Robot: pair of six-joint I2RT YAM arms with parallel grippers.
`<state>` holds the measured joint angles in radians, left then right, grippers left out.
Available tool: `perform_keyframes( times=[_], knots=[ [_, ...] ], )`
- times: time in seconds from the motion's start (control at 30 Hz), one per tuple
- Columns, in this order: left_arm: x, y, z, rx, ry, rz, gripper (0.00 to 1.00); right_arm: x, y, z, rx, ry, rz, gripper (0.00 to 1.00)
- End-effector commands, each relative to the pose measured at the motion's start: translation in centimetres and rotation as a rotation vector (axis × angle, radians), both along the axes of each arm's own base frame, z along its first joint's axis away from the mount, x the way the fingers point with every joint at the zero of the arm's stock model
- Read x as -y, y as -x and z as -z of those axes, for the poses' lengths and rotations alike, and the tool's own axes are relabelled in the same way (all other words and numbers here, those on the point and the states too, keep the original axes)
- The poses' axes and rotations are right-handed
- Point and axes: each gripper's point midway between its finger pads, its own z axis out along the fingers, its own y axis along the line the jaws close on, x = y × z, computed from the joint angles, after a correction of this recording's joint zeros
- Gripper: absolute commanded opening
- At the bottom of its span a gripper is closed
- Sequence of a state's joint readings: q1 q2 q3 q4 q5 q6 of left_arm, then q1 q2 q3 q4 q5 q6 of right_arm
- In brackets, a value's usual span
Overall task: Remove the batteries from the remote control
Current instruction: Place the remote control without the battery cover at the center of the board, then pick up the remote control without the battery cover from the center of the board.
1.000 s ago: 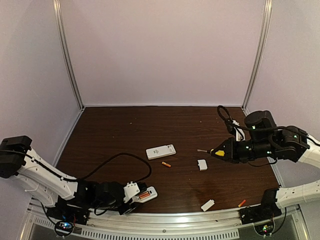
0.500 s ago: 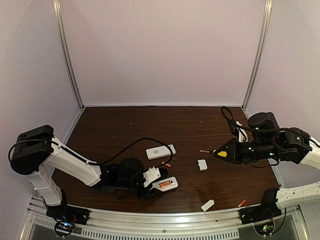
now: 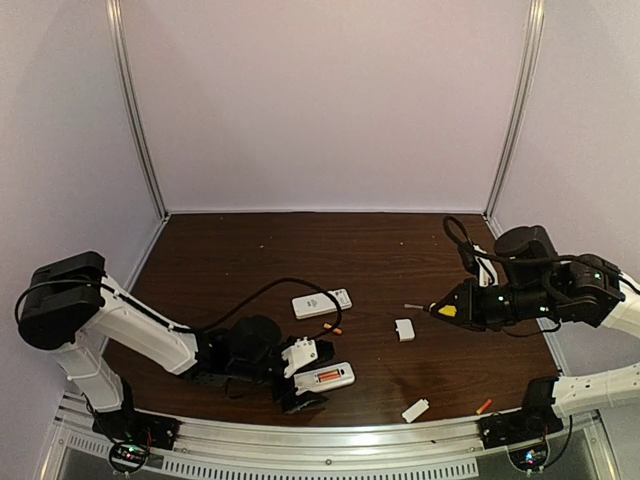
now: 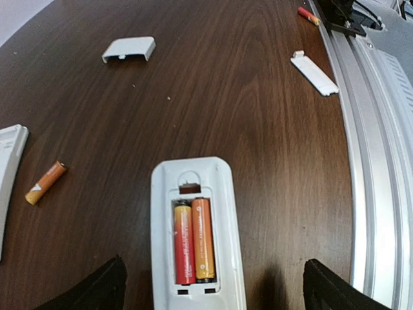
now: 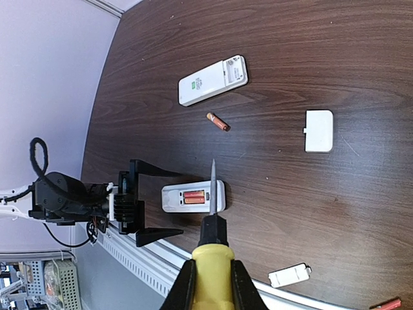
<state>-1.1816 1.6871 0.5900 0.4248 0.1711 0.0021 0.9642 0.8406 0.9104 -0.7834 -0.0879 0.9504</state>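
A white remote control (image 4: 227,213) lies back-up on the table with its compartment open. Two orange-red batteries (image 4: 193,240) sit side by side inside. My left gripper (image 4: 216,287) is open, its black fingers (image 4: 106,287) standing well clear on either side of the remote's near end. In the top view the same remote (image 3: 323,377) lies between those jaws of the left gripper (image 3: 305,378). My right gripper (image 5: 211,281) is shut on a yellow-handled screwdriver (image 5: 211,255), held above the table to the right (image 3: 445,308), blade pointing left.
A second white remote (image 3: 321,303) lies mid-table with a loose battery (image 3: 333,329) beside it. Another battery (image 3: 484,406) rests near the front rail at right. Two white covers (image 3: 404,329) (image 3: 415,409) lie on the table. A black cable loops behind the left arm.
The left arm carried the remote rightward from the near edge, then opened its jaws and let it go on the table. The right gripper with the screwdriver barely shifted.
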Motion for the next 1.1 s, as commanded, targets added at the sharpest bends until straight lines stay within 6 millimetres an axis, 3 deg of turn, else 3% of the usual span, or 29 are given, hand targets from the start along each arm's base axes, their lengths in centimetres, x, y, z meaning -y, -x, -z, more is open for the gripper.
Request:
perform_keyframes(
  times=[0.0,0.13,0.37,0.67,0.9,1.07],
  knots=[
    [-0.4,-2.1,-4.6,0.101,0.182,-0.124,0.97,0.3,-0.4,-0.6,0.002,0.016,0.026,0.00],
    [-2.3,-3.5,-6.9,0.187,0.262,-0.212,0.97,0.1,-0.6,-0.9,-0.002,0.023,0.027,0.00],
    [-2.5,-1.0,-7.4,0.125,0.285,-0.037,0.97,-0.4,-1.1,-1.2,-0.003,0.020,0.036,0.00],
    [-2.3,0.5,-5.1,0.052,0.274,0.074,0.98,-1.2,-1.5,-1.0,-0.024,0.008,0.045,0.00],
    [-1.3,-0.5,-3.5,0.083,0.264,0.065,0.97,-2.1,-1.6,-1.0,-0.046,0.008,0.035,0.00],
    [-1.1,-0.2,-1.9,0.071,0.250,0.085,0.97,-2.2,-1.7,-0.9,-0.053,0.010,0.040,0.00]
  ],
)
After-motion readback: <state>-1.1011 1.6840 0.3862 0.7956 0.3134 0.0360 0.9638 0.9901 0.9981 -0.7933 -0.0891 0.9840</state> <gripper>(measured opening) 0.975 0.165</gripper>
